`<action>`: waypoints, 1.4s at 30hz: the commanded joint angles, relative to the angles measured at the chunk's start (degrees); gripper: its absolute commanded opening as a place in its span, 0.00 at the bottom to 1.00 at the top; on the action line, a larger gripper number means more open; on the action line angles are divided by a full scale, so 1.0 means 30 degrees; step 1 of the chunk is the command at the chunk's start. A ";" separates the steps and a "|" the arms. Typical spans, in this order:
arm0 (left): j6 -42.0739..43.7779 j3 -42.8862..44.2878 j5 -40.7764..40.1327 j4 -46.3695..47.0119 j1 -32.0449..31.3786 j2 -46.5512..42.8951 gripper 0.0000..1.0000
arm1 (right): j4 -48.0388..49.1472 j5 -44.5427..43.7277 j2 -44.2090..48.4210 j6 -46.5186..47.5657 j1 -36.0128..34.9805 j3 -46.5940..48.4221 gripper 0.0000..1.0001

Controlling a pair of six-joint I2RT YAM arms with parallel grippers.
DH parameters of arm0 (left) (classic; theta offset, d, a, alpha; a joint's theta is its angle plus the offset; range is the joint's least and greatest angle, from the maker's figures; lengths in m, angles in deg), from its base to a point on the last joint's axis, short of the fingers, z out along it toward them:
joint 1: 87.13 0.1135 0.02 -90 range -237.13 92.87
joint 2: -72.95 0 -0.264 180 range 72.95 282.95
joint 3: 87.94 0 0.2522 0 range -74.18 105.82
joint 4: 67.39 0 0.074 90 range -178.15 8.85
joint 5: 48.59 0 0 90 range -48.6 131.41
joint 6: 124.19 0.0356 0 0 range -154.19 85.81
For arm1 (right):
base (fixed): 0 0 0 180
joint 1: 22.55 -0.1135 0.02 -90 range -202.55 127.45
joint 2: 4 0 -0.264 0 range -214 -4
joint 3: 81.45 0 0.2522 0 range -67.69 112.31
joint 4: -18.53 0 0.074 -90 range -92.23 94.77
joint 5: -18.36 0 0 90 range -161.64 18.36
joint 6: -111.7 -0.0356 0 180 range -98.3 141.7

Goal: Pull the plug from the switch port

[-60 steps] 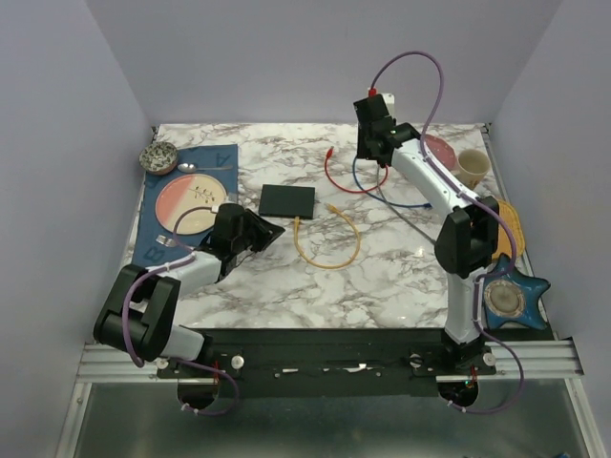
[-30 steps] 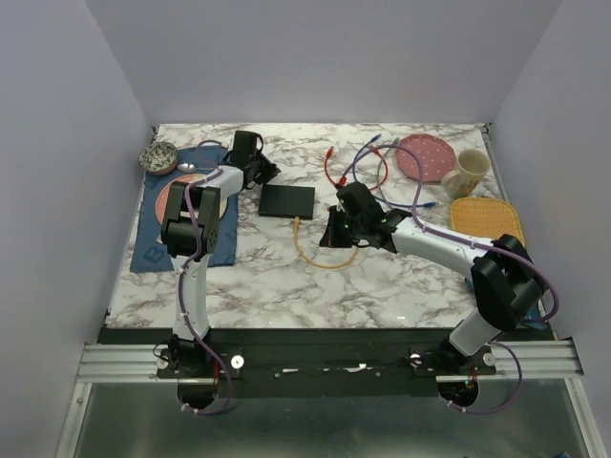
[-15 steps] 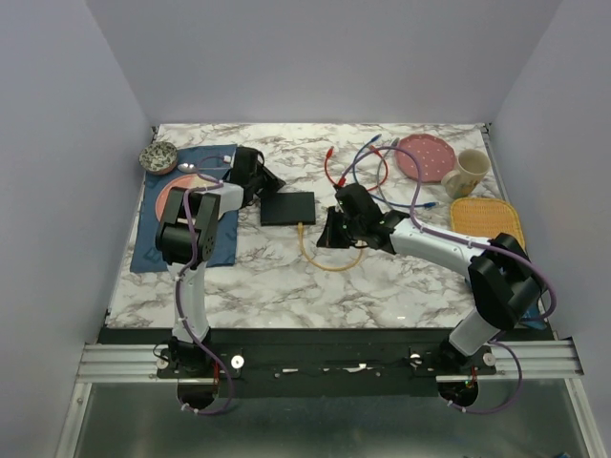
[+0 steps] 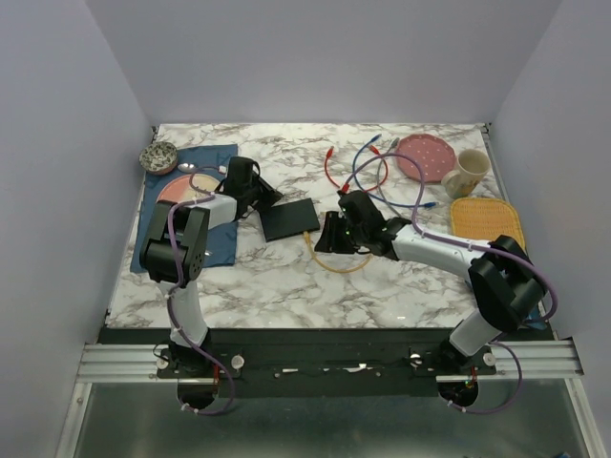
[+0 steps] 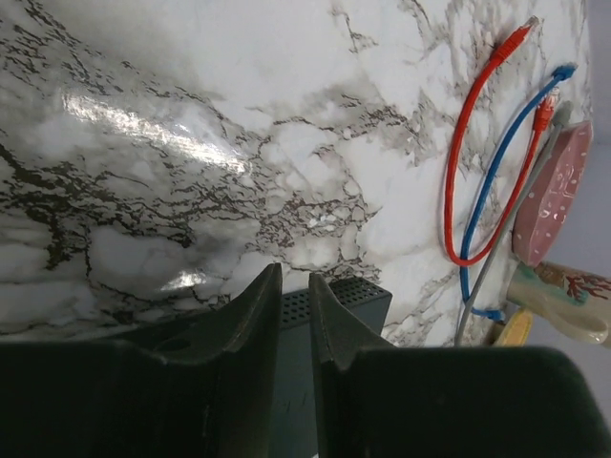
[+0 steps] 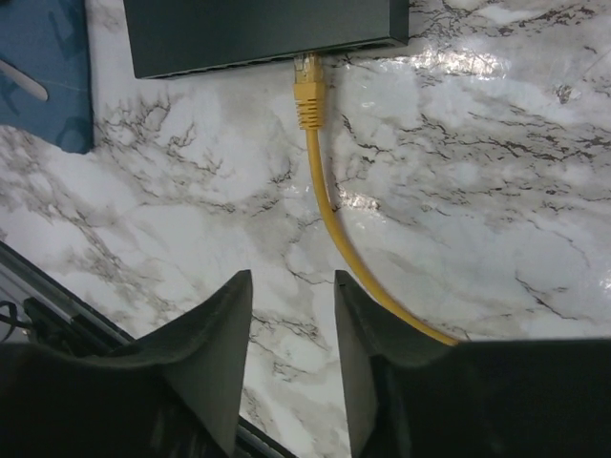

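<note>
The switch [image 4: 290, 219], a flat black box, lies tilted on the marble. My left gripper [image 4: 256, 196] is nearly shut at its back left corner. In the left wrist view the fingers [image 5: 250, 315] have nothing between them, and the thin box [image 5: 361, 294] lies beyond them. A yellow cable [image 4: 336, 266] loops from the switch's near edge. Its plug [image 6: 307, 84] lies with its clear tip right at the socket edge of the switch [image 6: 258, 33], and it is still in the port. My right gripper [image 6: 291, 279] stands open over bare marble, and the cable [image 6: 344, 248] passes beside its right finger. From above, the right gripper [image 4: 329, 237] sits just right of the plug.
Red [image 4: 332, 174] and blue [image 4: 368, 176] cables lie behind the right arm. A pink plate [image 4: 425, 157], a mug [image 4: 465, 172] and a yellow mat [image 4: 485, 218] are at the back right. A blue placemat [image 4: 221, 239] with a plate and a bowl [image 4: 158, 156] are on the left.
My right gripper has moved over to the yellow cable. My left gripper has swung the switch so it lies tilted, slightly nearer the front.
</note>
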 commanded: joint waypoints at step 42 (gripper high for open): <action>0.1644 -0.2989 0.0412 -0.1155 -0.1317 -0.1792 0.29 | 1.1531 0.7621 -0.7753 -0.2828 0.3591 0.0167 0.46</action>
